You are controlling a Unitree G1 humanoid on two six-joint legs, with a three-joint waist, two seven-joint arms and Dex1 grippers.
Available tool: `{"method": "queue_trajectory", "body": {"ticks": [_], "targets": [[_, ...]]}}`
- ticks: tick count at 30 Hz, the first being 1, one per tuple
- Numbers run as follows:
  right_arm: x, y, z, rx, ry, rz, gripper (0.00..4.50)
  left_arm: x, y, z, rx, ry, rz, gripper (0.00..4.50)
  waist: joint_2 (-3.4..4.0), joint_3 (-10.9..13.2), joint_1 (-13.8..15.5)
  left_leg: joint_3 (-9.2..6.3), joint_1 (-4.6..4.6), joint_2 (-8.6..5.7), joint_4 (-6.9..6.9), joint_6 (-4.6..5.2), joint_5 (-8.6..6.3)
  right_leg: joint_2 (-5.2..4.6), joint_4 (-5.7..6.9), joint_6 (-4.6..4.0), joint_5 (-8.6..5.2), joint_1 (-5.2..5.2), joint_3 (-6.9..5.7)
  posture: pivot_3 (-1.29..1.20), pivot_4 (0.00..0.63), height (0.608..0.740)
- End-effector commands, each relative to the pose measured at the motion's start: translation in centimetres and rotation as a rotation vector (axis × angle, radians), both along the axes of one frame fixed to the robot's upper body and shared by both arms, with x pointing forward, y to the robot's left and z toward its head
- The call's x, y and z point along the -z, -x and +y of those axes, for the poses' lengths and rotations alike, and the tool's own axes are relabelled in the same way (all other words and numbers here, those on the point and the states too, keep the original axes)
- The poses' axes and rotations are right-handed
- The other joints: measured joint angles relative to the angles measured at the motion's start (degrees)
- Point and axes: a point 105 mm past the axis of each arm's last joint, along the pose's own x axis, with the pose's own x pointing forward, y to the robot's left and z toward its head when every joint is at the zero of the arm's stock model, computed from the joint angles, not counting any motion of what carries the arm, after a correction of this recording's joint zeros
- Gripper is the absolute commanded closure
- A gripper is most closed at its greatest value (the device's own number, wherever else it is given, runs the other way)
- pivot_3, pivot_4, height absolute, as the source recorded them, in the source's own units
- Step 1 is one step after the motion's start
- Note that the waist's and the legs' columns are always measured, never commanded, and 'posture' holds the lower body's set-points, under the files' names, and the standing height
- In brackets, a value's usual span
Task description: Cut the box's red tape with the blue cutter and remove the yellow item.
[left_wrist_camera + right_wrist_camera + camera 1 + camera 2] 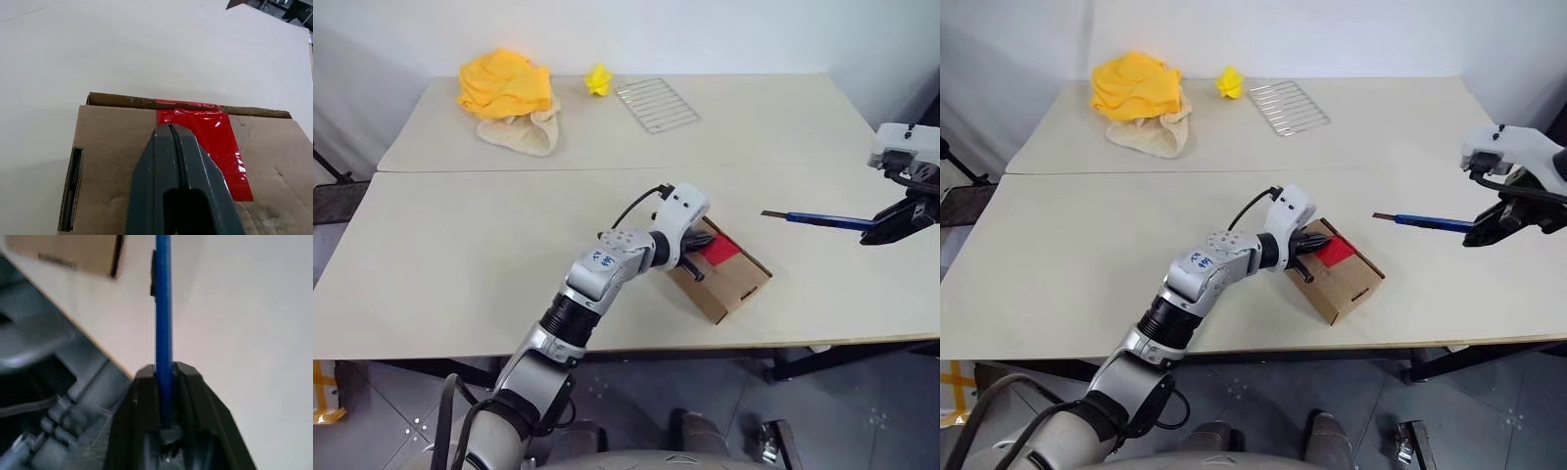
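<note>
The brown cardboard box [729, 282] lies flat near the table's front edge, with the red tape [719, 251] across its top. My left gripper [698, 257] is shut and empty, its tips resting on the box top at the tape [215, 142]. My right gripper [891, 223] hovers off to the right above the table, shut on the blue cutter [822, 219], whose darker tip [771, 213] points toward the box. The cutter [163, 308] runs straight out between my right fingers. The yellow item is in view.
At the back of the table lie an orange-yellow cloth heap [506, 84] on a beige cloth, a small spiky yellow lump [597, 80] and a wire rack [656, 103]. The table's front edge [636, 351] runs just below the box.
</note>
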Motion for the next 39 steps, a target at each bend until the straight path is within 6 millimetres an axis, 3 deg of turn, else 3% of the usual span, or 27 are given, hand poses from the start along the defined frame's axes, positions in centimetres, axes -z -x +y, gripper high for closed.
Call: {"method": "queue_trajectory", "body": {"ticks": [1, 4, 8, 10, 14, 15, 16, 18, 27, 30, 35, 37, 39], "targets": [[-1.2, -1.5, -1.3, 0.09, -0.004, -0.212, 4.34, 3.6, -0.8, 1.5, -0.064, -0.128, 0.073, 4.5, -0.03, 0.0, 0.06, 0.02, 0.0, 0.0, 0.01, 0.0, 0.01, 0.0, 0.0, 0.0, 0.01, 0.0, -0.01, 0.0, 0.15, 0.74], [2.2, -4.4, -2.7, 0.144, 0.004, -0.476, 4.34, 3.5, -0.5, 1.0, -0.036, -0.138, 0.068, 4.5, -0.51, -0.25, 0.22, 0.05, 0.04, 0.04, -0.02, -0.01, 0.02, 0.0, -0.01, 0.01, 0.04, 0.04, -0.04, 0.0, 0.15, 0.74], [11.4, -4.3, -3.4, 0.2, -0.02, -0.577, 4.34, 3.3, -0.2, 0.6, -0.006, -0.152, 0.059, 4.5, -0.38, -0.38, 1.23, 0.09, -0.01, 0.11, 0.05, -0.09, 0.03, 0.04, -0.01, -0.03, 0.03, 0.13, -0.4, 0.0, 0.15, 0.74], [13.6, -4.3, -3.9, 0.275, -0.063, -0.589, 4.34, 3.2, -0.3, 0.5, -0.003, -0.156, 0.054, 4.5, -0.12, -0.51, 0.89, 0.23, 0.01, 0.08, 0.07, -0.07, 0.06, 0.05, 0.04, -0.02, 0.04, 0.09, -0.32, 0.0, 0.15, 0.74], [15.1, -4.3, -4.0, 0.315, -0.084, -0.616, 4.34, 3.1, -0.4, 0.7, -0.005, -0.159, 0.048, 4.5, -0.03, -0.54, 0.46, 0.34, 0.35, 0.08, 0.09, 0.06, 0.17, 0.1, -0.11, 0.01, 0.19, 0.51, -0.14, 0.0, 0.15, 0.74], [15.2, -4.4, -4.1, 0.332, -0.09, -0.634, 4.34, 3.0, -0.4, 0.7, -0.007, -0.16, 0.046, 4.5, -0.03, -0.55, 0.33, 0.32, 0.41, 0.11, 0.09, 0.05, 0.17, 0.15, -0.17, -0.03, 0.23, 0.61, -0.15, 0.0, 0.15, 0.74], [15.3, -4.4, -4.2, 0.344, -0.093, -0.643, 3.63, 3.0, -0.4, 0.8, -0.008, -0.16, 0.044, 4.5, -0.03, -0.55, 0.18, 0.29, 0.45, 0.11, 0.09, 0.05, 0.17, 0.15, -0.19, -0.03, 0.23, 0.67, -0.16, 0.0, 0.15, 0.74], [14.9, -4.3, -4.1, 0.349, -0.119, -0.66, 3.08, 2.8, -0.5, 1.0, -0.018, -0.157, 0.038, 4.5, -0.03, -0.55, -0.02, 0.27, 0.5, 0.11, 0.07, 0.05, 0.17, 0.14, -0.25, -0.02, 0.23, 0.73, -0.15, 0.0, 0.15, 0.74], [8.1, -4.1, -3.1, 0.225, -0.118, -0.823, 0.07, 0.3, -1.5, 2.4, -0.063, -0.092, -0.004, 4.5, 0.08, -0.49, -0.29, 0.22, 0.44, 0.1, 0.04, 0.06, 0.17, 0.15, -0.41, 0.03, 0.27, 0.76, -0.21, 0.0, 0.15, 0.74], [5.8, -4.0, -2.0, 0.148, -0.12, -0.857, 0.03, -1.3, -2.0, 3.1, -0.082, -0.059, -0.028, 4.5, 0.18, -0.42, -0.32, 0.23, 0.43, 0.1, -0.01, 0.06, 0.17, 0.15, -0.44, 0.03, 0.27, 0.73, -0.2, 0.0, 0.15, 0.74], [4.1, -4.3, 0.4, 0.021, -0.191, -0.858, 0.03, -4.0, -2.4, 4.2, -0.094, -0.006, -0.065, 4.5, 0.18, -0.31, -0.22, 0.14, 0.28, 0.09, -0.03, 0.07, 0.17, 0.15, -0.54, 0.05, 0.28, 0.68, -0.32, 0.0, 0.15, 0.74], [5.3, -5.1, 1.2, -0.04, -0.141, -0.813, 0.03, -5.4, -2.4, 5.2, -0.106, 0.012, -0.066, 4.5, 0.18, -0.26, -0.24, 0.11, 0.2, 0.08, -0.03, 0.07, 0.17, 0.14, -0.56, 0.07, 0.29, 0.63, -0.36, 0.0, 0.15, 0.74], [7.1, -5.9, 1.6, -0.057, -0.141, -0.732, 0.4, -5.5, -2.0, 6.6, -0.111, -0.026, -0.047, 4.5, 0.15, -0.24, -0.32, 0.11, 0.19, 0.09, -0.07, 0.07, 0.17, 0.15, -0.58, 0.07, 0.29, 0.59, -0.37, 0.0, 0.15, 0.74]]}}
